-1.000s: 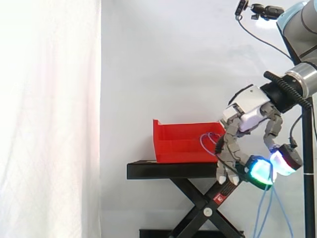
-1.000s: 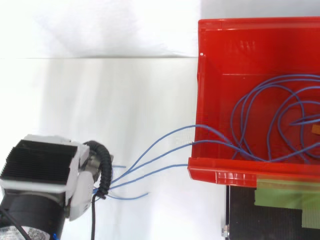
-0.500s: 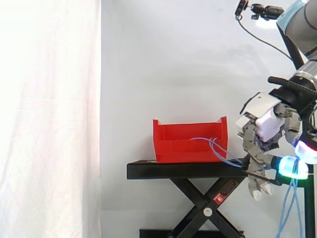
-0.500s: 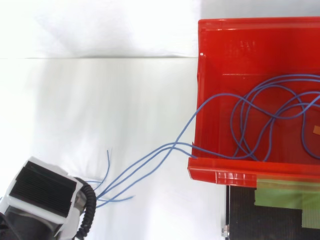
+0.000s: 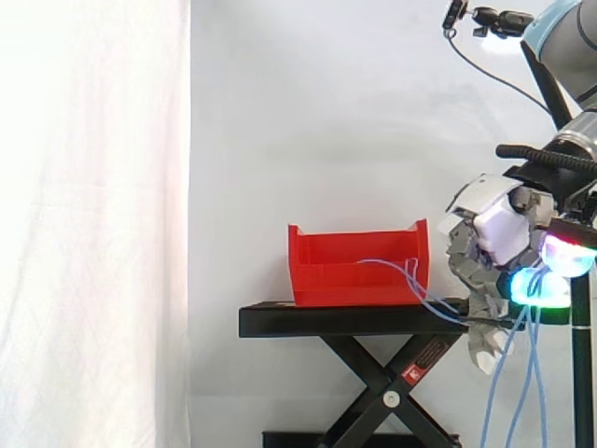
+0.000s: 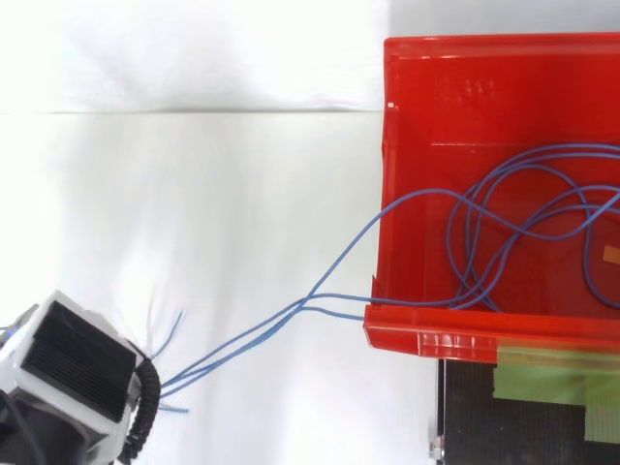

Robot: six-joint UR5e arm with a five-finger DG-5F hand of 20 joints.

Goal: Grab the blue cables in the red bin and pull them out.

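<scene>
Thin blue cables (image 6: pixel 504 232) lie looped inside the red bin (image 6: pixel 417 77) and run out over its front rim (image 5: pixel 415 285) toward the hand. In the side view the hand (image 5: pixel 490 238) hangs right of the bin, level with the stand top, its fingers curled round the cable strands; loose ends (image 5: pixel 522 392) dangle below it. From above, the hand's back (image 6: pixel 73 363) sits at the lower left, with the strands (image 6: pixel 252 334) stretching slack from it to the bin.
The red bin (image 5: pixel 354 266) rests on a black scissor stand (image 5: pixel 345 322) before a white curtain. A green patch (image 6: pixel 552 373) marks the stand top beside the bin. A black post (image 5: pixel 583 373) rises at the right edge.
The hand has drawn away from the bin and risen slightly, dragging more cable over the rim; the loops inside the bin have shifted and tightened.
</scene>
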